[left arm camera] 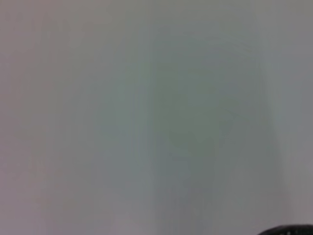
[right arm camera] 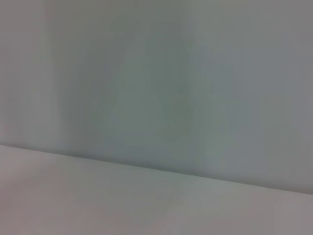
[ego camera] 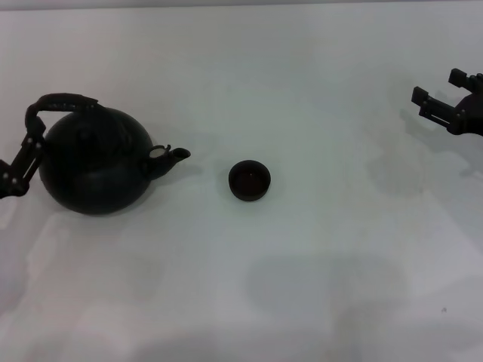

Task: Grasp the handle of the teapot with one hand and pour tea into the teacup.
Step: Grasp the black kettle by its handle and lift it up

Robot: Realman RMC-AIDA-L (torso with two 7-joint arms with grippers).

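Head view, teapot: the round black teapot (ego camera: 94,162) sits on the white table (ego camera: 317,249), just beside the left gripper, on its inner side, spout aimed at the teacup.
Head view, handle: the arched handle (ego camera: 62,102) rises over the pot's back; its lower end meets the tip of the left gripper.
Head view, left gripper: the left gripper (ego camera: 23,160) reaches in from the table's left edge, its fingers (ego camera: 29,151) against the handle's base; I cannot tell whether it is clenched or released.
Head view, teacup: the small dark teacup (ego camera: 250,180) stands beyond the spout from the left gripper, apart from the pot, and well apart from the right gripper.
Head view, right gripper: the right gripper (ego camera: 443,96) hangs at the far right edge, released, fingers spread, holding nothing.
Left wrist view: blurred pale surface; a dark sliver at one corner, too unclear to name.
Right wrist view: pale blurred surfaces only; no task thing shows.
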